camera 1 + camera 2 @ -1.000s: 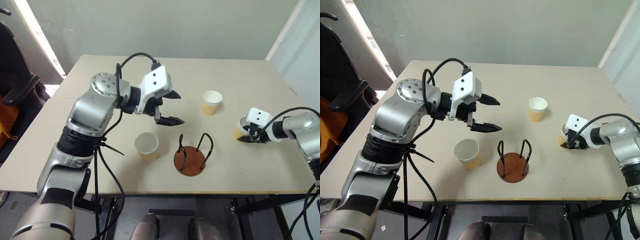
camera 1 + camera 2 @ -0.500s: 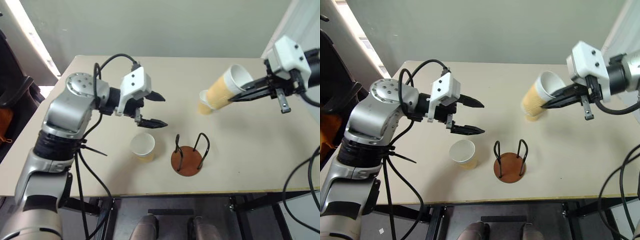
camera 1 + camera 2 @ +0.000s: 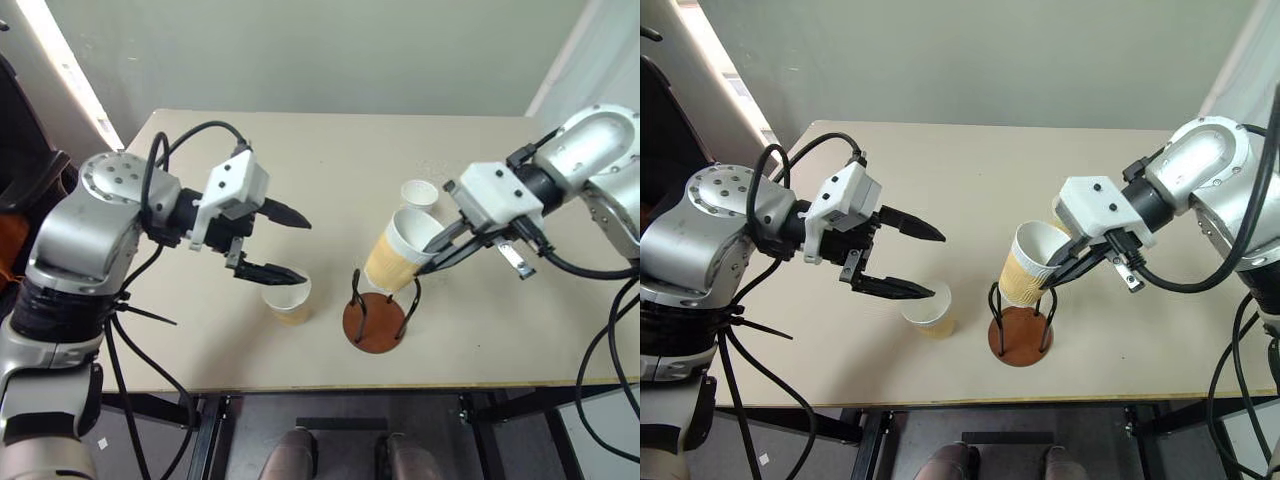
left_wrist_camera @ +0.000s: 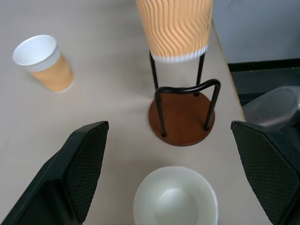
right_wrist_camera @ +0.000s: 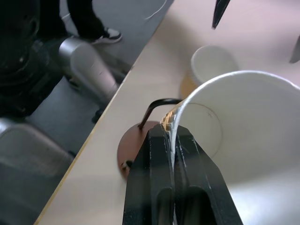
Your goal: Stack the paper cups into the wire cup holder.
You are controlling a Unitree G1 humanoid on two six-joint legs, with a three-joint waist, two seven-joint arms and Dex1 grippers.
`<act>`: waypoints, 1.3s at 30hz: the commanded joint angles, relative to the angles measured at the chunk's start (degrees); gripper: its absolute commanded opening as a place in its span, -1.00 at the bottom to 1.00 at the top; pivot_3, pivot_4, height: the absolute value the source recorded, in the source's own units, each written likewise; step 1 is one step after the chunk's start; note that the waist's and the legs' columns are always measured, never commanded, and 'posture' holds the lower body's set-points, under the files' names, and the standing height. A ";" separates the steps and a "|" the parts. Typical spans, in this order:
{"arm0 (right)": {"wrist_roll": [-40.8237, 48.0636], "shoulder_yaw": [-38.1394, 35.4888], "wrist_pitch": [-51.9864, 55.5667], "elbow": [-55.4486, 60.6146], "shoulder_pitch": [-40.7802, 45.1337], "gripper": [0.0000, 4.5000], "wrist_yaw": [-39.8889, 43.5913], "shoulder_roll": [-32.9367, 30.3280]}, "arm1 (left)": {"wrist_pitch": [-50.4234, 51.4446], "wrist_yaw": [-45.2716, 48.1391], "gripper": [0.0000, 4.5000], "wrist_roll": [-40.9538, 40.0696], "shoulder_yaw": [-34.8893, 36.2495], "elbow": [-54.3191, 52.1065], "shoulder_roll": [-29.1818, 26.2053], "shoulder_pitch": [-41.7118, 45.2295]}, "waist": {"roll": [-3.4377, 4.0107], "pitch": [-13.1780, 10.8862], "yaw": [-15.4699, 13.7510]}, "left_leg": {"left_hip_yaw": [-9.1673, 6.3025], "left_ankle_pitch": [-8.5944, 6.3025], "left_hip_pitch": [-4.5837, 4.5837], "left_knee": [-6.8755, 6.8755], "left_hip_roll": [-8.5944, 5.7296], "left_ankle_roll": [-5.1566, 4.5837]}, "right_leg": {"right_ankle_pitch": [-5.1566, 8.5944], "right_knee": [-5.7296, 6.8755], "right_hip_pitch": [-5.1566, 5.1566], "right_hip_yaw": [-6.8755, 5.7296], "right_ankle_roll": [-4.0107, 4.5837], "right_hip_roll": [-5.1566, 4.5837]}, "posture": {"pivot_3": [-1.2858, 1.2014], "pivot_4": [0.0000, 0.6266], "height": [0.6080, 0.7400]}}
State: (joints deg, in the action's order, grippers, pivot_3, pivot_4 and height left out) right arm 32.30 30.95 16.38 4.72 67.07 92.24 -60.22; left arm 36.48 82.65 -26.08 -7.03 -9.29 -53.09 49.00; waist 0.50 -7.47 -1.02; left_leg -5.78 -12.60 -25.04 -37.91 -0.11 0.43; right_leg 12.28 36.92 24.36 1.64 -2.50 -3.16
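Observation:
My right gripper (image 3: 438, 250) is shut on the rim of a paper cup (image 3: 398, 252), one finger inside and one outside. This cup hangs tilted, its bottom at the top of the wire cup holder's (image 3: 378, 320) black loops. In the right wrist view the fingers (image 5: 161, 154) pinch the white rim over the reddish-brown base (image 5: 135, 149). A second cup (image 3: 288, 298) stands upright left of the holder. My left gripper (image 3: 306, 249) hovers open just above and left of it, empty. A third cup (image 3: 419, 193) stands farther back on the table.
The beige table (image 3: 200, 330) has its front edge close in front of the holder. A dark chair (image 3: 25, 190) stands beyond the left edge. Black cables hang from both arms.
My right gripper shut on the cup at the table's right, lifted it and swung it left, down over the holder. My left gripper drew back to the left, still open.

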 commanded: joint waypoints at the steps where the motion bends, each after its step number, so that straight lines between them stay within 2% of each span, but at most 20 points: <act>1: -0.52 1.07 -2.90 -0.12 0.93 -0.99 0.26 -1.37 | 0.96 -0.94 1.00 -1.31 2.67 -2.68 -1.69 -0.22 | 0.00 0.00 0.09 | 0.00 0.00 0.01 0.00 0.01 0.00 | 0.00 0.02 0.00 0.00 0.00 0.00 | 0.03 -0.52 1.00; 4: -1.65 2.85 -4.47 -1.09 1.39 -0.99 0.26 -1.15 | 1.62 -1.95 1.00 -1.48 2.88 -3.32 -2.25 -0.62 | 0.00 0.00 0.29 | 0.00 0.00 0.03 0.00 0.04 0.00 | 0.00 0.04 0.01 -0.01 0.01 0.01 | 0.03 -0.52 1.00; 7: -2.04 4.71 -5.20 -1.59 2.06 -0.71 0.26 -1.53 | 1.60 -3.77 1.00 -0.67 2.49 -2.90 -2.26 -0.44 | 0.00 0.00 0.31 | 0.00 0.00 0.04 0.02 0.05 0.00 | 0.00 0.06 0.01 -0.01 0.02 0.01 | 0.03 -0.52 1.00; 13: -2.87 4.38 -5.36 -4.15 3.35 0.23 0.26 -1.83 | 0.26 -7.87 1.00 1.85 1.62 -0.30 -1.12 1.01 | 0.00 0.00 0.31 | 0.00 -0.03 0.03 0.03 0.05 -0.01 | 0.00 0.05 0.02 -0.02 0.03 0.00 | 0.03 -0.52 1.00; 16: -4.54 0.60 -4.50 -9.50 4.43 0.72 0.26 -1.03 | -1.18 -10.95 1.00 4.55 1.23 1.61 0.06 1.82 | 0.00 0.00 0.26 | 0.00 -0.04 0.02 0.04 0.04 0.00 | -0.01 0.05 0.02 -0.03 0.05 -0.01 | 0.03 -0.52 1.00; 18: -10.27 -1.78 -7.86 -16.87 5.56 0.99 -2.28 2.37 | -1.80 -14.91 1.00 7.26 0.87 4.05 1.89 3.11 | -0.01 0.00 0.33 | 0.01 -0.06 0.02 0.03 0.04 -0.01 | -0.02 0.04 0.02 -0.02 0.08 -0.03 | 0.03 -0.52 1.00; 23: -26.00 -2.30 -15.04 -42.04 11.84 0.99 -16.25 15.02 | -2.41 -21.37 1.00 13.50 -2.29 8.98 6.04 4.76 | 0.00 0.00 0.58 | -0.02 -0.05 0.12 0.11 0.10 0.04 | -0.23 0.10 0.13 0.00 0.28 -0.04 | 0.03 -0.52 1.00; 27: -33.54 -1.90 -20.08 -56.59 14.10 0.99 -20.24 20.91 | -2.25 -24.17 1.00 15.94 -3.82 11.06 9.46 5.48 | 0.00 0.00 0.31 | -0.07 0.03 0.03 0.29 0.12 0.14 | -0.33 0.13 0.32 -0.03 0.21 -0.04 | 0.03 -0.52 1.00; 29: -37.31 -1.48 -21.27 -64.03 15.20 0.99 -24.12 23.97 | -1.82 -26.21 1.00 17.31 -4.73 12.57 11.77 6.13 | 0.00 0.00 0.04 | -0.06 0.07 -0.03 0.42 0.11 0.24 | -0.54 0.12 0.41 -0.05 -0.13 -0.05 | 0.03 -0.52 1.00; 34: -43.04 -2.41 -22.96 -73.88 16.48 0.99 -28.47 27.79 | -0.35 -29.13 1.00 18.31 -4.24 13.40 14.76 6.46 | 0.00 0.00 -0.25 | -0.01 0.29 -0.25 0.70 0.12 0.82 | -0.59 0.04 0.75 -0.08 -0.22 -0.07 | 0.03 -0.52 1.00; 39: -46.40 -3.33 -23.38 -78.07 16.09 0.99 -31.61 29.66 | 1.08 -29.19 1.00 17.64 -3.77 11.16 14.58 5.24 | 0.00 0.00 -0.26 | 0.06 0.48 -0.46 0.83 0.17 1.15 | -0.60 0.03 0.93 -0.08 -0.24 -0.04 | 0.03 -0.52 1.00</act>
State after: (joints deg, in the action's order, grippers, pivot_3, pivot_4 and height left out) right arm -13.23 29.53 -6.32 -73.11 81.00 61.91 -31.02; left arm 37.11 53.50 -8.35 -12.37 4.65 -38.04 53.72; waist 0.50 -7.47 -1.29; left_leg -5.71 -12.14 -25.51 -37.08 0.06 1.57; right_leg 11.67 36.92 25.30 1.56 -2.74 -3.20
